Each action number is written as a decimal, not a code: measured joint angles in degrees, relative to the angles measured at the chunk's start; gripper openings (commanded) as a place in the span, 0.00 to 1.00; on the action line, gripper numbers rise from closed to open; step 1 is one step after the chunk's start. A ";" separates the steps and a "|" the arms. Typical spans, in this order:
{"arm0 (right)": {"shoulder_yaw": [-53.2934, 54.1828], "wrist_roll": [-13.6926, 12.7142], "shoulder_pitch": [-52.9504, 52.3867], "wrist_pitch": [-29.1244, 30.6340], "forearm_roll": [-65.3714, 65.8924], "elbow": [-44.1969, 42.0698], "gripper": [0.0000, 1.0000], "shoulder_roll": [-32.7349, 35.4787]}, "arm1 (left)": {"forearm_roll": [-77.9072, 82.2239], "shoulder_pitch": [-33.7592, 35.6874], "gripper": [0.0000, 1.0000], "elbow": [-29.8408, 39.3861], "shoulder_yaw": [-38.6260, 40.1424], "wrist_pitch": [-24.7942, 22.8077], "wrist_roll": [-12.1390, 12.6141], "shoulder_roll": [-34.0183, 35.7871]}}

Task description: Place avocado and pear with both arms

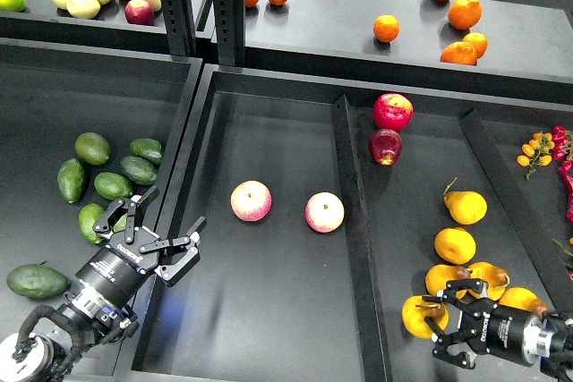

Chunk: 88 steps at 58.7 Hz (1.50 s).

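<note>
The avocado (89, 220), plump and mid-green, lies in the left bin, partly hidden behind my left gripper's near finger. My left gripper (167, 216) is open and empty, straddling the wall between the left bin and the middle bin. The pear (419, 317), yellow-orange with a dark patch at its stem end, is in the right compartment near the front. My right gripper (440, 326) is closed around it from the right and holds it low beside the other yellow fruit.
Several darker avocados (114, 185) and a long dark-green fruit (36, 281) lie in the left bin. Two pink apples (252, 200) sit in the middle bin. A divider (354, 212) separates it from the right compartment with red apples (393, 111) and yellow pears (466, 207). Oranges are on the shelf behind.
</note>
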<state>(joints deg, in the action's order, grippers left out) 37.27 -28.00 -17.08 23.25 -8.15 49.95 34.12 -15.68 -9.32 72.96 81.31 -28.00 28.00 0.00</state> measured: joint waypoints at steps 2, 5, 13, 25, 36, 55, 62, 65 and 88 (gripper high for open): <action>0.00 0.00 0.02 0.04 0.02 -0.66 0.15 0.08 | 0.01 0.00 0.99 0.00 -0.01 0.00 0.00 0.00; 0.00 0.00 0.02 0.13 0.04 -1.87 0.15 0.16 | 0.03 0.00 0.99 0.00 -0.01 0.00 0.00 0.00; 0.00 0.00 -0.10 1.30 0.06 -5.20 0.16 0.19 | 0.03 0.00 0.99 0.05 -0.07 0.00 0.00 0.00; 0.07 0.00 -0.56 2.63 0.07 -9.30 0.18 -0.34 | 0.03 0.00 0.99 0.06 -0.09 0.00 0.00 0.00; 0.18 0.00 -0.67 2.68 0.07 -10.72 0.35 -0.86 | 0.03 0.00 0.99 0.06 -0.09 0.00 0.00 0.00; 0.36 0.00 -0.69 2.55 0.07 -10.87 0.55 -0.65 | 0.03 0.00 0.99 -0.01 -0.19 0.00 0.00 0.00; 0.36 0.00 -0.69 2.24 0.07 -10.61 0.69 0.03 | 0.03 0.00 0.99 -0.01 -0.38 0.00 0.00 0.00; 0.36 0.00 -0.69 2.11 0.07 -10.37 0.74 0.32 | 0.03 0.00 0.99 -0.01 -0.42 0.00 0.00 0.00; 4.85 0.00 -1.62 -0.65 -2.10 0.49 0.95 11.13 | 0.03 -0.42 0.99 -0.01 -1.00 0.00 0.00 0.00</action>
<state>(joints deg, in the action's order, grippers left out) 42.11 -28.00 -18.70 22.60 -10.25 50.45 45.24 -15.65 -9.74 72.95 80.32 -28.00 28.00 0.00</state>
